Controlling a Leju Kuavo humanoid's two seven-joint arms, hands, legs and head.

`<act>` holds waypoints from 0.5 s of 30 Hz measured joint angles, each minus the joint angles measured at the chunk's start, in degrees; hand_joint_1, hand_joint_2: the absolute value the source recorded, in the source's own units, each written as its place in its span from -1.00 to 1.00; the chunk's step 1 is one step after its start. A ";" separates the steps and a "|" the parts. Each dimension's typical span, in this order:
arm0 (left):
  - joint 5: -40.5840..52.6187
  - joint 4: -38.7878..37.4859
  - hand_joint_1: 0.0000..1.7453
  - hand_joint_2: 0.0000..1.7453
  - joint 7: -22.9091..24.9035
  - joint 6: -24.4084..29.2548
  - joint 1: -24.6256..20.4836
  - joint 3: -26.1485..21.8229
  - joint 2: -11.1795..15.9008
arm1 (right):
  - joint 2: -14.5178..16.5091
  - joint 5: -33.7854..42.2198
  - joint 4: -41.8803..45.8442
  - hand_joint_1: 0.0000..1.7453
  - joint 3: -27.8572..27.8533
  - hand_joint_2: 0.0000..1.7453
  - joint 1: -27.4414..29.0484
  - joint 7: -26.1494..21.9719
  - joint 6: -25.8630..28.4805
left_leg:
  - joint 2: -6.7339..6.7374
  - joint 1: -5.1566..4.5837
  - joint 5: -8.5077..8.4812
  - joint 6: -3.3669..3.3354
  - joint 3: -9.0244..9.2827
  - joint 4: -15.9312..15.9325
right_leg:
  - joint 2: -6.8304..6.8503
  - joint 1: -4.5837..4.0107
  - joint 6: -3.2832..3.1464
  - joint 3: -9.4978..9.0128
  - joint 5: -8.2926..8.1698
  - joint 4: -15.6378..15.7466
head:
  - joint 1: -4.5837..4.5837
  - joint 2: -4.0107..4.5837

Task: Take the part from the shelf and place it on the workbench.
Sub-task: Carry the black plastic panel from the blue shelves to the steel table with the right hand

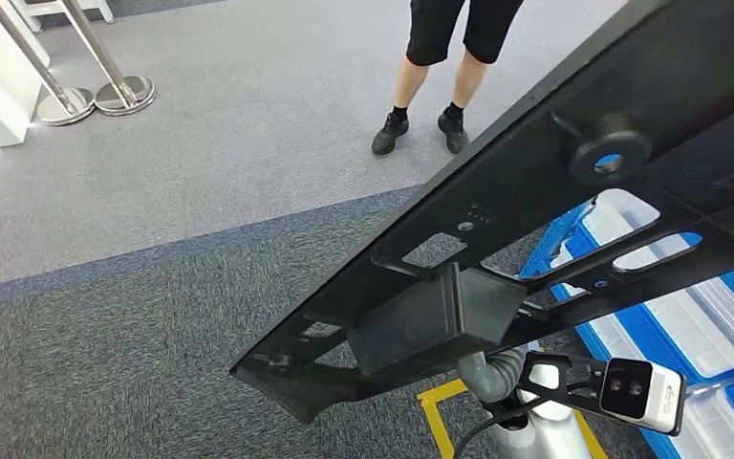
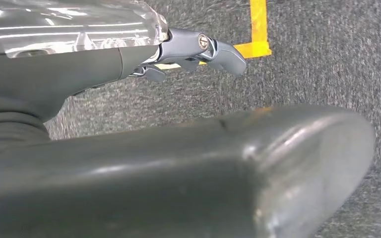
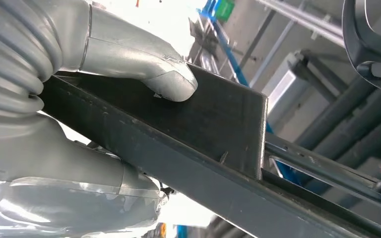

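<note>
The part (image 1: 535, 191) is carried in the air above the grey carpet (image 1: 153, 316), its long axis slanting from the head view's lower left up to its upper right, the narrow end pointing down-left. The right hand (image 3: 79, 124) grasps its boxy block, thumb pressed on one face, fingers under the other. The left hand (image 2: 198, 49) hangs over the carpet, fingers seemingly loose and holding nothing. The part is a long black plastic panel with cut-out windows and a round boss.
</note>
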State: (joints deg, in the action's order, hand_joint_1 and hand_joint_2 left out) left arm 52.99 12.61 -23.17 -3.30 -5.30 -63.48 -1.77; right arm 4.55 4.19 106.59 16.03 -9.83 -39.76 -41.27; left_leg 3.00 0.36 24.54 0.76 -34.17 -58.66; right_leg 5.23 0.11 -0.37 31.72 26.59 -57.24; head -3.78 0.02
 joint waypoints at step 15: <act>-1.72 -0.02 -1.00 -1.00 1.21 0.26 0.17 -2.08 -1.31 | -2.44 0.97 -3.53 1.00 6.12 1.00 -2.42 -0.05 3.12 | -9.01 0.26 -0.29 -1.40 0.24 0.80 | -9.31 1.36 1.79 2.32 -0.33 -2.65 | 0.02 0.00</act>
State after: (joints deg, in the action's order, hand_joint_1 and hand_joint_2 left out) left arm 51.27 12.60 -21.97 -3.04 -5.13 -65.56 -3.08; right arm 2.11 5.16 103.06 22.15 -12.25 -39.81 -38.15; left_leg -6.01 0.62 24.25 -0.64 -33.93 -57.86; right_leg -4.08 1.48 1.42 34.04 26.27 -59.89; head -3.76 0.02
